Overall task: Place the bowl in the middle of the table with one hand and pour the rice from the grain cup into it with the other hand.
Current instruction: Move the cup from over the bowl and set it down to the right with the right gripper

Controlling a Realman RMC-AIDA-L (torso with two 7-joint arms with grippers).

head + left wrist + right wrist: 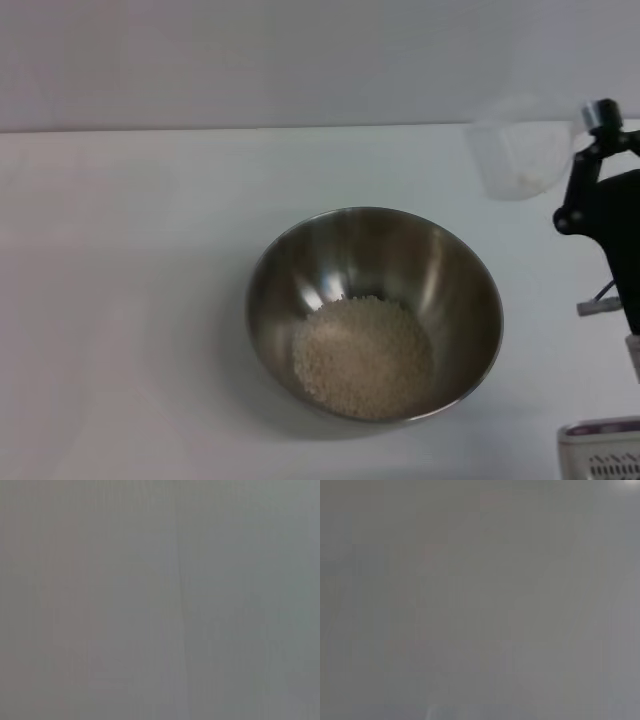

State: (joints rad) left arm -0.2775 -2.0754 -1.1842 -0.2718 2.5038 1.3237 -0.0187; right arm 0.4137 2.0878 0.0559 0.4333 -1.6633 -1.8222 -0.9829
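The steel bowl point(375, 312) stands in the middle of the white table point(130, 300). A mound of off-white rice point(362, 355) lies in its bottom. The clear grain cup point(522, 150) is at the far right, upright, with only a few grains left in its bottom. My right gripper point(590, 125) is at the cup's right side, its black finger point(601, 115) against the rim, shut on the cup. The left gripper is out of view. Both wrist views show only plain grey.
The black right arm point(610, 230) runs down the right edge of the head view. A white vented object point(600, 450) sits at the front right corner. A pale wall point(300, 60) rises behind the table's far edge.
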